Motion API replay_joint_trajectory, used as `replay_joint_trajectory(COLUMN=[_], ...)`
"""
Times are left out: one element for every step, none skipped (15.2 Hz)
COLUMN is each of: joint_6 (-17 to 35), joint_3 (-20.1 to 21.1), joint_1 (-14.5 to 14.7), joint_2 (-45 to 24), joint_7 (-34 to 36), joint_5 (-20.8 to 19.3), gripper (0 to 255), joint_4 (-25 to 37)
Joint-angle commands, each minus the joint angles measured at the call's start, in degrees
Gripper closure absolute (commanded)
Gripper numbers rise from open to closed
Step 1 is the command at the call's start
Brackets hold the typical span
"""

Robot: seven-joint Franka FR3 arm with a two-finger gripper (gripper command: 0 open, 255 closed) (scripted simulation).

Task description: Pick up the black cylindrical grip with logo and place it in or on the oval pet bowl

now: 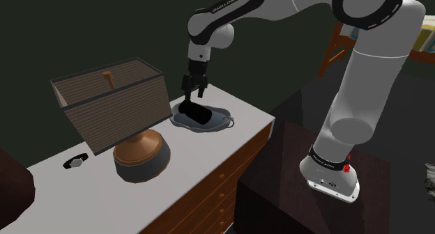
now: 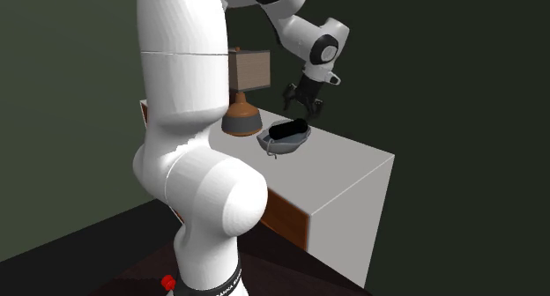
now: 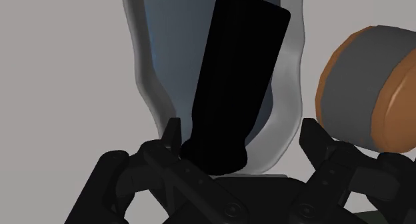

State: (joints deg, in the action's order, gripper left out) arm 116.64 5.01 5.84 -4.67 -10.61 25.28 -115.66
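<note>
In the shoulder view, a brown-based lamp (image 1: 141, 154) stands at the bowl's eight o'clock. The black cylindrical grip (image 1: 194, 113) lies in the grey oval pet bowl (image 1: 225, 118). At its twelve o'clock hangs the gripper (image 1: 194, 95), fingers spread wide, clasping nothing.

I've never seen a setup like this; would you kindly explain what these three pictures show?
This is a simulated white robot arm with a black two-finger gripper. One picture looks down from beside its stand, one looks past the arm's base, and one comes from a camera on the hand. The arm works over a white-topped dresser. On it stand a lamp and a small dark object I cannot identify. A black cylindrical grip lies in a grey oval bowl. The gripper hangs above it with fingers apart, so nothing is held.
</note>
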Motion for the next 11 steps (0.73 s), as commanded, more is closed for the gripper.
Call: replay_joint_trajectory(joint_6=[1.63, 2.32, 3.02, 3.71, 4.4, 5.09, 5.77, 6.17, 6.17, 6.17, 6.17], joint_3=[0.1, 0.24, 0.37, 0.5, 0.63, 0.76, 0.89, 0.97, 0.97, 0.97, 0.97], joint_1=[-0.08, 0.06, 0.21, 0.36, 0.51, 0.66, 0.81, 0.89, 0.89, 0.89, 0.89], joint_2=[-2.47, -2.75, -3.05, -3.35, -3.67, -3.99, -4.33, -4.53, -4.53, -4.53, -4.53], joint_7=[-1.4, -1.48, -1.56, -1.64, -1.73, -1.82, -1.91, -1.96, -1.96, -1.96, -1.96], joint_5=[1.71, 1.86, 2.01, 2.17, 2.33, 2.49, 2.65, 2.75, 2.75, 2.75, 2.75], gripper=[0, 0, 0, 0, 0, 0, 0, 0, 0, 0, 0], joint_4=[0.53, 0.16, -0.2, -0.54, -0.87, -1.19, -1.49, -1.66, -1.67, -1.67, -1.66])
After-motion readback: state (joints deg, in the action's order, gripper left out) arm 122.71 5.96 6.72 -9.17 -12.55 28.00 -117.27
